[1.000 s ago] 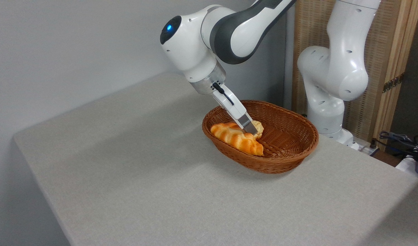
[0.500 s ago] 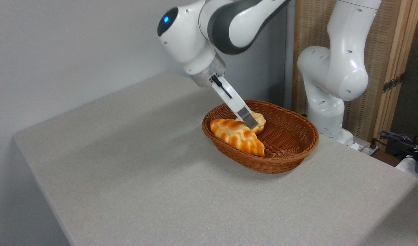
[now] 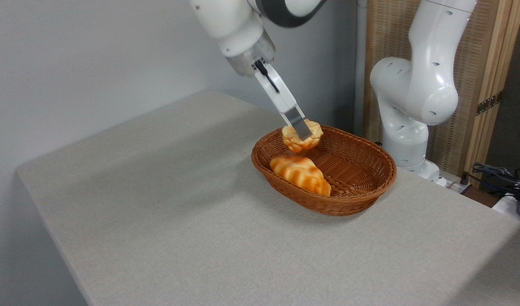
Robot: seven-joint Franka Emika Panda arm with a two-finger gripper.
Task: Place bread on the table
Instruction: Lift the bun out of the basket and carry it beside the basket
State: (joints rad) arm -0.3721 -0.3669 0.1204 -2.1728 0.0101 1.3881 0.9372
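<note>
- The table (image 3: 166,212) is lying wide and bare on the left, a light-grey speckled top with rounded edges, offering plenty of free room for a set-down.
- The gripper (image 3: 302,132) is reaching down at a slant from the upper middle, its fingers (image 3: 297,122) closing on the bread and holding it in the air; only the near finger is showing clearly, so how wide the gap is cannot be told.
- The bread (image 3: 301,137) is hanging above the left end of the basket (image 3: 349,199), clear of its floor and apart from the loaf below it.
- It is looking small, round and pale golden, with a lumpy ridged top and a darker orange-brown underside.
- Judging by how easily it is hanging from a slim two-finger pinch, it is probably light; the puffy shape suggests something soft that may squash or slip if squeezed unevenly, so holding it across its widest middle seems safest.
- The braided orange-glazed loaf (image 3: 301,173) is lying inside the basket, just under the bread, and is not the piece being carried.
- The basket is sitting on the table towards the right, brown woven wicker, oval.
</note>
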